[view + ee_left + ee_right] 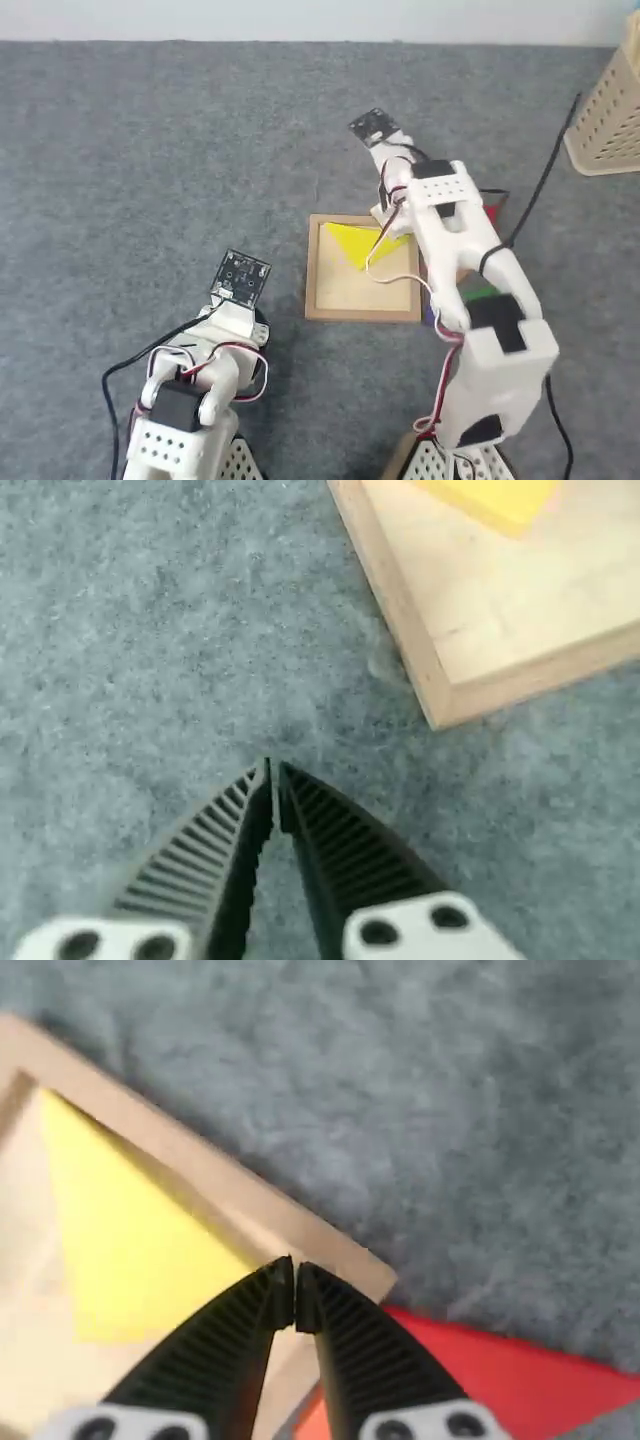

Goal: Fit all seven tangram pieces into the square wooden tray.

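The square wooden tray [312, 270] lies mid-table with a yellow triangle [358, 243] along its far edge. My right arm [455, 215] stretches over the tray's right side. My right gripper [293, 1278] is shut with nothing in it, tips over the tray's rim [200, 1165] at a corner, between the yellow triangle [130, 1250] and a red piece [480, 1360]. The red piece [497, 206] lies on the carpet right of the tray. My left gripper [273, 775] is shut and empty above carpet, short of the tray's near corner [440, 685].
A green piece [482, 293] and a dark purple one [430, 316] peek out from under the right arm beside the tray. A beige perforated basket [610, 110] stands at the far right. Grey carpet covers the table; the left half is open.
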